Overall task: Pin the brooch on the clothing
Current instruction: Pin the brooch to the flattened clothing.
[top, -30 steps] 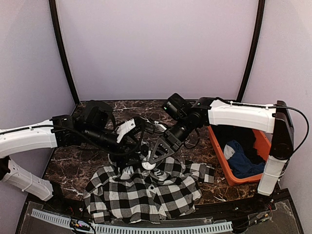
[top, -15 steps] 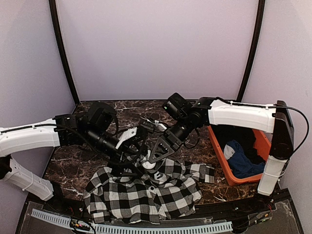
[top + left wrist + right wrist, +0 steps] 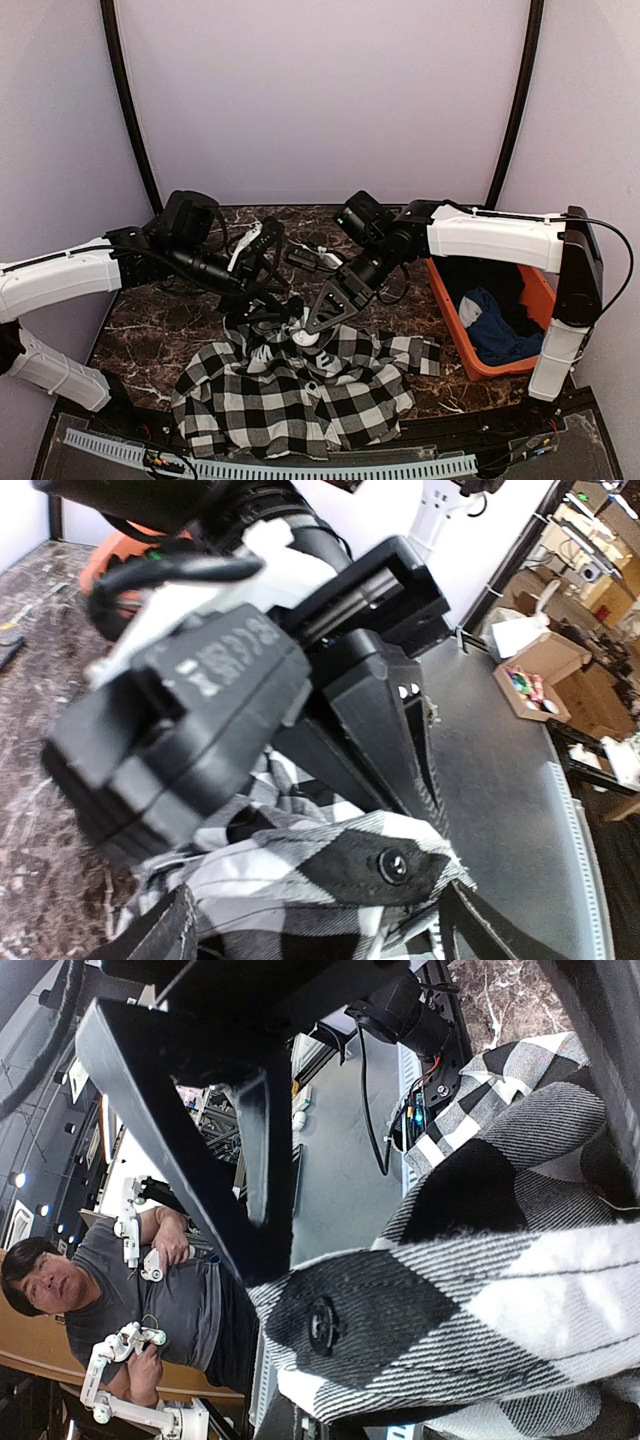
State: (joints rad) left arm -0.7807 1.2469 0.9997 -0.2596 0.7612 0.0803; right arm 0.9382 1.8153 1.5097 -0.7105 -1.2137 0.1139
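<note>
Nearest you, the shirt (image 3: 300, 400) lies crumpled on the front of the table (image 3: 150, 340). It is soft checked flannel, black and white, light and limp, so judge that it will sag and slide rather than hold a shape. Take it by a doubled fold or hem, not a single layer.

At its far edge the two arms meet over a raised fold. The left gripper (image 3: 315, 935) stands with its fingers apart, the fold lying between them. The right gripper (image 3: 318, 318) appears closed on that same fold.

A small dark round stud (image 3: 393, 864) sits on a black check. You cannot tell whether it is the brooch or a plain button.

Farther right, an orange basket (image 3: 450, 310) of hard plastic holds a blue garment (image 3: 495, 325).
</note>
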